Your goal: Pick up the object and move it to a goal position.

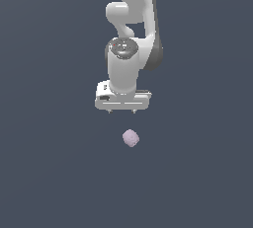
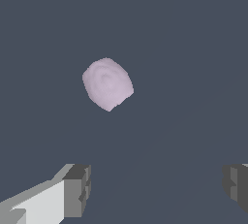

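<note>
The object is a small pale lilac-pink lumpy blob (image 1: 130,138) lying on the dark grey surface. It also shows in the wrist view (image 2: 107,83). My white gripper (image 1: 121,111) hangs above the surface, a little behind the blob in the exterior view, and does not touch it. In the wrist view my gripper (image 2: 157,189) is open and empty, with its two grey fingertips (image 2: 77,189) far apart. The blob lies ahead of the fingertips, not between them.
A plain dark grey surface (image 1: 54,172) fills both views. The white arm (image 1: 131,29) rises behind the gripper toward the top of the exterior view.
</note>
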### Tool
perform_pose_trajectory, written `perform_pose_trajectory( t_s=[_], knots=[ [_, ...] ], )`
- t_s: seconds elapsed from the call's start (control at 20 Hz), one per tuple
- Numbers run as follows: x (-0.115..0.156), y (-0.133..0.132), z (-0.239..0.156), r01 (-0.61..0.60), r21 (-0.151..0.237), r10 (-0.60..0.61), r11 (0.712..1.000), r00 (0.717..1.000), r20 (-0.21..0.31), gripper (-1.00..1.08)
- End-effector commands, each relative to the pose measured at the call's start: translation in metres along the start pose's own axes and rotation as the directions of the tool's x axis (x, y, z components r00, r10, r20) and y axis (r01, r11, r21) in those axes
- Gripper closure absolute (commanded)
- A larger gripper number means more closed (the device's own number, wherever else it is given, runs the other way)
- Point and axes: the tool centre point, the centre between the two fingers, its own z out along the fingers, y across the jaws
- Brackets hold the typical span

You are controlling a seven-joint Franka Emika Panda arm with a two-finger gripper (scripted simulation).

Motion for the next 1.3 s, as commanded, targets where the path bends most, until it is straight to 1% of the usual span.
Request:
perform_pose_trajectory(
  t_s=[0.0,0.15,0.35,0.45,0.9,1.25],
  knots=[
    [0.0,0.0,0.0,0.0,0.0,0.0,1.0,1.0,0.0,-0.92],
    [0.001,-0.006,-0.001,0.014,0.002,-0.014,1.0,1.0,-0.003,-0.92],
    [0.003,-0.025,-0.002,0.064,0.01,-0.064,0.998,0.998,-0.013,-0.92],
    [0.004,-0.031,-0.003,0.079,0.012,-0.078,0.997,0.997,-0.016,-0.92],
    [0.004,-0.03,-0.002,0.081,0.012,-0.081,0.997,0.997,-0.016,-0.92],
    [0.012,-0.032,0.005,0.148,0.011,-0.148,0.989,0.989,-0.018,-0.92]
  ],
)
